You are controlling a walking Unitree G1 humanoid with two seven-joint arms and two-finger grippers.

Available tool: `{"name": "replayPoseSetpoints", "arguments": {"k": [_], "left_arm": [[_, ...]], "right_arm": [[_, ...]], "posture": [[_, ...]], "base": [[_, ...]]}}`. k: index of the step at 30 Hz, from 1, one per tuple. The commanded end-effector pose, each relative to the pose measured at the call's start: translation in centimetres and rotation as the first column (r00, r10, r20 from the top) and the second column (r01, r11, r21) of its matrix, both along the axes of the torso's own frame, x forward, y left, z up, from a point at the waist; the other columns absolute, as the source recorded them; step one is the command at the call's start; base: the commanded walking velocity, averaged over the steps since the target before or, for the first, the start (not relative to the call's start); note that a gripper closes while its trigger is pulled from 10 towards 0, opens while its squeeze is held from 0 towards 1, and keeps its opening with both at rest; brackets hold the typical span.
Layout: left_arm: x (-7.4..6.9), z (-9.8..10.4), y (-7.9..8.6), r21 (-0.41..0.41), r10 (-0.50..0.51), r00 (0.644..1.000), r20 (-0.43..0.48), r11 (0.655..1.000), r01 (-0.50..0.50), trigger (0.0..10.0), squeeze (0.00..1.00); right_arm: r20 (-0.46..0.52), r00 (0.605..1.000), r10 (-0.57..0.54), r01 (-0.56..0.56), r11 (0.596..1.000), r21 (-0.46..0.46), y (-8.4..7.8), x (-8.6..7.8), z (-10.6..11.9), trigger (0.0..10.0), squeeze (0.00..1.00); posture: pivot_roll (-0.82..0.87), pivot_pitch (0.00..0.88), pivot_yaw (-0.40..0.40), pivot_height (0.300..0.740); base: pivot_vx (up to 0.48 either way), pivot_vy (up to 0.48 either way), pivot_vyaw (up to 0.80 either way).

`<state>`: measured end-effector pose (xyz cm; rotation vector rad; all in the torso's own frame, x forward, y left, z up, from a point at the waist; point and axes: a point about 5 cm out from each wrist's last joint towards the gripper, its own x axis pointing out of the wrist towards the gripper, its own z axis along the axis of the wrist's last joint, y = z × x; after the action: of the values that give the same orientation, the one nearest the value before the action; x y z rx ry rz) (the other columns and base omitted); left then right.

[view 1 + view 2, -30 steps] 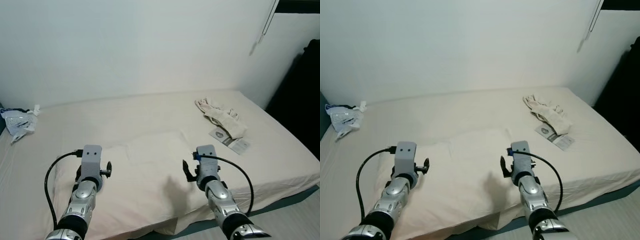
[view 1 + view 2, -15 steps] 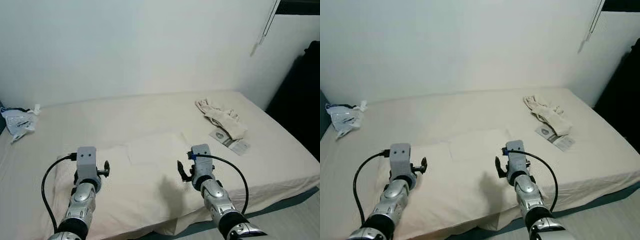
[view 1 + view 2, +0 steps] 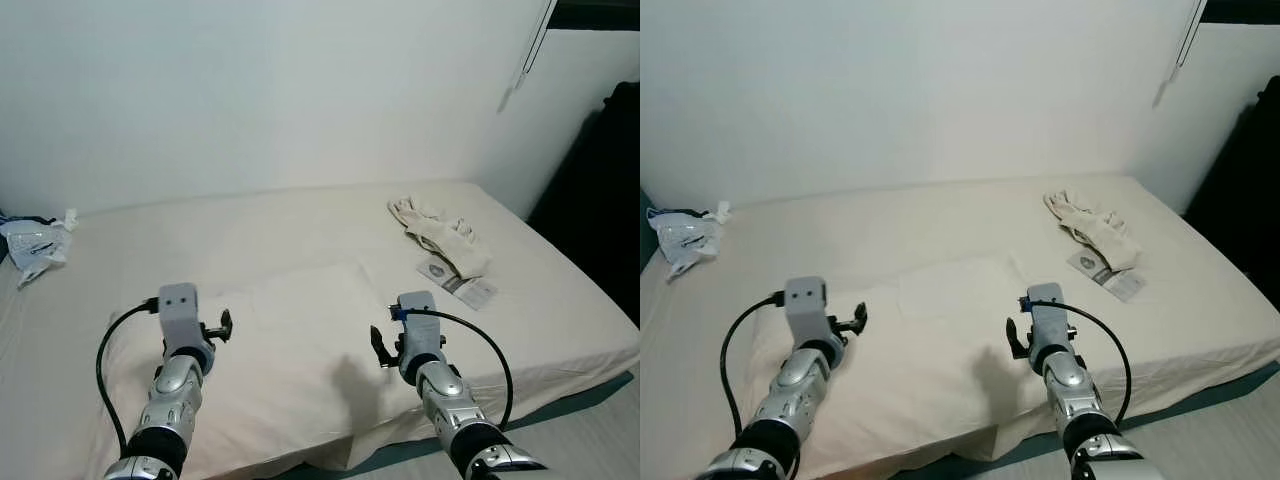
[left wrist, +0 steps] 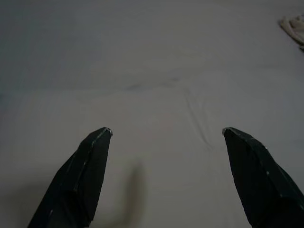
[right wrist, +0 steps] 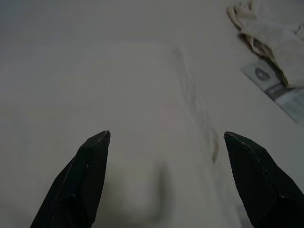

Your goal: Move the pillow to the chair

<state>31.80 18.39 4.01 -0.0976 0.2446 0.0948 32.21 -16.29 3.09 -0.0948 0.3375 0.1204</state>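
The bed (image 3: 560, 330) spans the head views from wall to near edge, covered in a cream sheet. Low and flat on it, near its front edge, lies the pillow (image 3: 270, 340), the same cream as the sheet, so its outline is faint. At the bed's far left corner sits a crumpled plastic bag (image 3: 30, 245); towards the bed's right side lies a bundle of pale cloth (image 3: 440, 235), with a printed leaflet (image 3: 458, 280) just beside it on the side nearer the front edge.

Both silver arms reach out over the pillow. The left gripper (image 4: 166, 142) hangs above the pillow's left part, the right gripper (image 5: 166, 145) above its right part, near the pillow's right edge. The head views show the wrists and camera blocks, with black fingers sticking out beside them. The wrist views show more: each pair of black fingers is spread wide, with nothing between them and bare cream fabric below. The tips do not touch the pillow. The right wrist view also takes in the cloth and leaflet beyond the pillow's edge.
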Motion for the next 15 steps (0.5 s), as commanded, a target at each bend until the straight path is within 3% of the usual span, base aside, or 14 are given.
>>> {"name": "replayPoseSetpoints", "arguments": {"k": [1,3,7,9,12,15], "left_arm": [[-0.2,-0.4,1.1,0.036,0.034,0.999,-0.041,0.999,-0.032,10.0,0.00],[-0.2,-0.1,1.8,0.137,0.052,0.998,-0.035,0.990,-0.046,10.0,0.00],[-0.9,-0.2,3.0,0.093,0.078,0.997,-0.022,0.993,-0.076,10.0,0.00],[-1.1,-0.5,3.0,0.108,0.064,0.997,-0.037,0.992,-0.059,10.0,0.00],[-1.3,-1.1,1.8,0.129,-0.012,0.999,-0.051,0.992,0.018,10.0,0.00],[-1.1,-0.9,1.0,0.140,-0.015,1.000,-0.026,0.990,0.019,10.0,0.00]], "right_arm": [[0.028,0.999,0.019,-0.020,0.999,0.041,0.6,0.4,0.6,10.0,0.00],[0.038,0.998,0.043,-0.046,0.996,0.082,1.2,0.5,0.8,10.0,0.00],[0.096,0.994,0.049,-0.061,0.990,0.128,2.0,0.6,1.4,10.0,0.00],[0.100,0.994,0.048,-0.061,0.990,0.127,2.0,0.6,1.5,10.0,0.00],[0.072,0.996,0.056,-0.062,0.994,0.089,1.4,0.1,0.7,10.0,0.00],[0.032,0.998,0.054,-0.055,0.997,0.054,0.8,-0.5,-0.1,10.0,0.00]], "posture": [[-0.01,0.043,-0.041,0.740],[-0.01,0.041,-0.037,0.740],[-0.03,0.031,0.003,0.740],[-0.03,0.031,0.003,0.740],[-0.03,0.027,-0.017,0.740],[-0.03,0.033,-0.018,0.740]], "base": [[0.000,0.000,0.00],[0.000,0.000,0.00],[0.000,0.000,0.00],[0.000,0.000,0.00],[0.000,0.000,0.00],[0.000,0.000,0.00]]}}
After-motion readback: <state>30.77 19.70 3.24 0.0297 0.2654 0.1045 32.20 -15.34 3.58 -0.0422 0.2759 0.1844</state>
